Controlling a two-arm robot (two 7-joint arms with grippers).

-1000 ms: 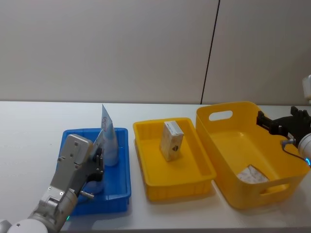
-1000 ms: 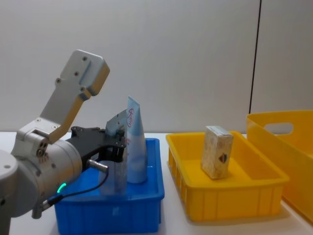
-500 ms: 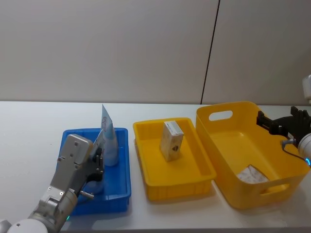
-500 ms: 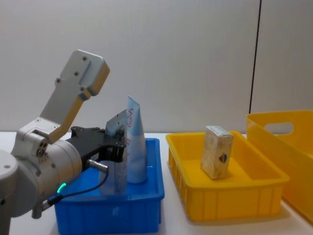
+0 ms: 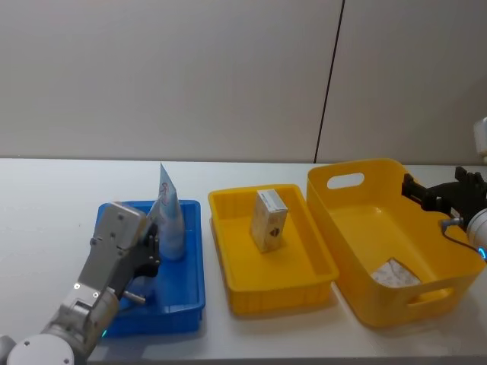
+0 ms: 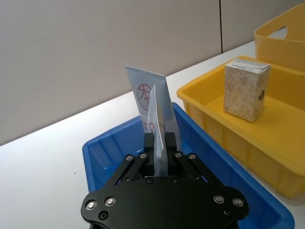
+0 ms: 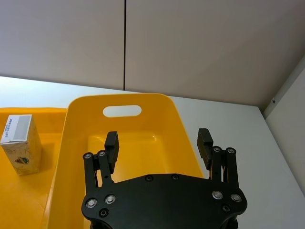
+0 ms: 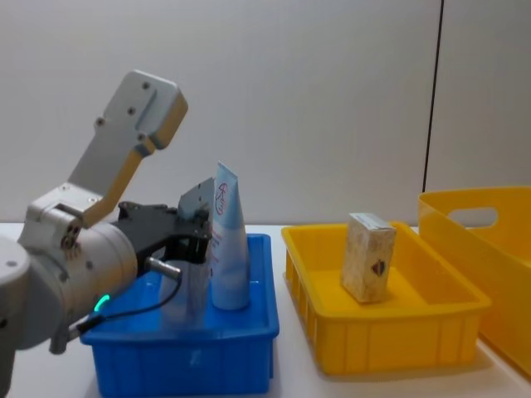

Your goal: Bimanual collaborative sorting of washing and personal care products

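At the lower left, the left pincer (image 6: 159,143) reaches into the blue plastic tray (image 8: 207,356) on the white surface (image 5: 46,198). Its fingers are closed tight on a pale blue-white tapered squeeze tube (image 6: 155,112), held upright. A second tube with a red logo (image 5: 169,220) stands just behind. In the middle, a beige marbled carton (image 5: 268,220) stands in the shallow yellow plastic tray (image 5: 274,293). At the right, the right pincer (image 7: 158,145) hovers over the deep yellow plastic bin (image 5: 388,308), spread wide and empty. A pale marbled carton (image 5: 394,274) lies flat inside the bin.

Red-logo tube (image 5: 172,222), second tube (image 6: 153,117) upright in blue tray (image 5: 199,262); marbled carton (image 5: 268,220) upright in yellow tray (image 5: 278,295); second carton (image 5: 394,274) flat in bin (image 5: 396,313).
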